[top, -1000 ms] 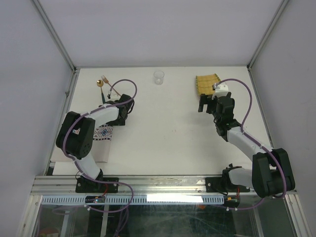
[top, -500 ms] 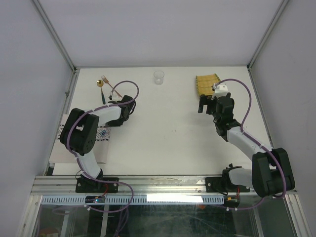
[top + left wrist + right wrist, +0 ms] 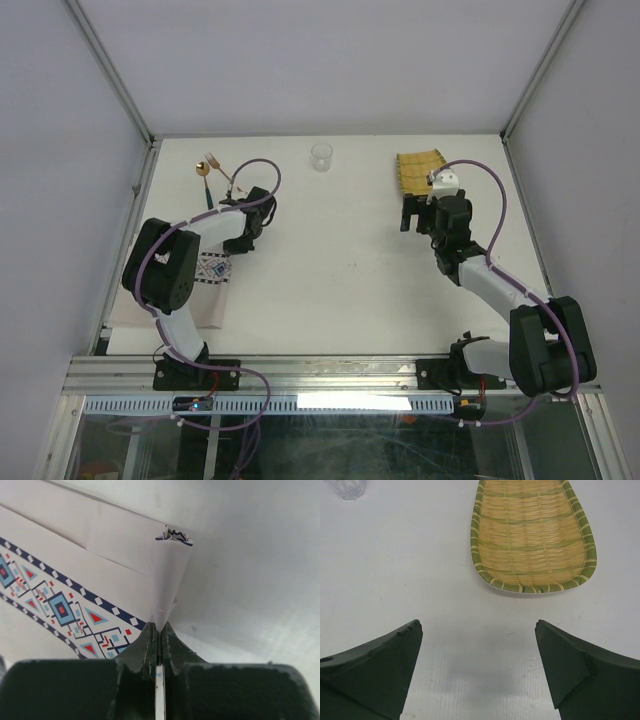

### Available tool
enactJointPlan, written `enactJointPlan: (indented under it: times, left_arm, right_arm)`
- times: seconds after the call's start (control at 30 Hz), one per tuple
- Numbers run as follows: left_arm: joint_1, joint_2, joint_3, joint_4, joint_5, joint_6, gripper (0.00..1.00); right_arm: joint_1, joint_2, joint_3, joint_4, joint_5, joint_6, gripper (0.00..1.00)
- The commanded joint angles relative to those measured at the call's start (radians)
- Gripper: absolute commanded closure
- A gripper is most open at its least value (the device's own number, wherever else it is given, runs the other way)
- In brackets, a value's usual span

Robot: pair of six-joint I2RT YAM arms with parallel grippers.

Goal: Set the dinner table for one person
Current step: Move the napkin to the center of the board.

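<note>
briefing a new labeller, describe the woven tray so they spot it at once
On the white tabletop, look toward the far right corner, just beyond the open right gripper. There lies the woven tray: flat, straw-yellow with a green-striped rim, the only basketwork here, unlike the clear cup to its left.

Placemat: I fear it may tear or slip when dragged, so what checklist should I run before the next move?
1. Left hand shut on the placemat edge: ok.
2. Placemat lying flat at the grip: not ok, the pinched edge is curled up.
3. Depth of the pinch: cannot tell.
4. Right hand open and holding nothing: ok.
5. Tray apart from the right hand: ok.
6. Glass upright, away from the placemat: ok.
</note>
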Motion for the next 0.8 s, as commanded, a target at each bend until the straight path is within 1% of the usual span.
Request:
enactJointPlan:
  times: [0.0, 0.13, 0.17, 0.2, 0.33, 0.53, 0.67, 0.77]
  left_arm:
    - [-0.041, -0.035, 0.073, 0.126, 0.255, 0.016, 1.00]
    - [-0.075, -0.019, 0.104, 0.225, 0.419, -0.011, 1.00]
    - [-0.084, -0.008, 0.113, 0.241, 0.464, -0.019, 1.00]
    - [-0.094, 0.003, 0.122, 0.260, 0.496, -0.025, 1.00]
    - [-0.132, 0.049, 0.160, 0.330, 0.611, -0.059, 1.00]
    - [-0.186, 0.084, 0.205, 0.450, 0.762, -0.134, 1.00]
    - [-0.214, 0.108, 0.233, 0.513, 0.835, -0.180, 1.00]
    - [-0.231, 0.124, 0.256, 0.521, 0.855, -0.189, 1.00]
  right_arm:
    - [0.007, -0.002, 0.051, 0.018, -0.007, -0.011, 0.00]
    - [0.007, -0.012, 0.056, 0.002, -0.007, -0.011, 0.00]
    - [0.007, -0.014, 0.057, -0.003, -0.075, -0.028, 0.01]
    - [0.008, -0.019, 0.058, -0.006, -0.089, -0.048, 0.01]
    - [0.007, -0.043, 0.068, -0.030, -0.033, -0.074, 0.01]
    - [0.007, -0.075, 0.073, -0.054, 0.045, -0.101, 0.01]
    - [0.007, -0.075, 0.085, -0.075, 0.044, -0.095, 0.01]
    - [0.007, -0.073, 0.090, -0.082, 0.040, -0.094, 0.01]
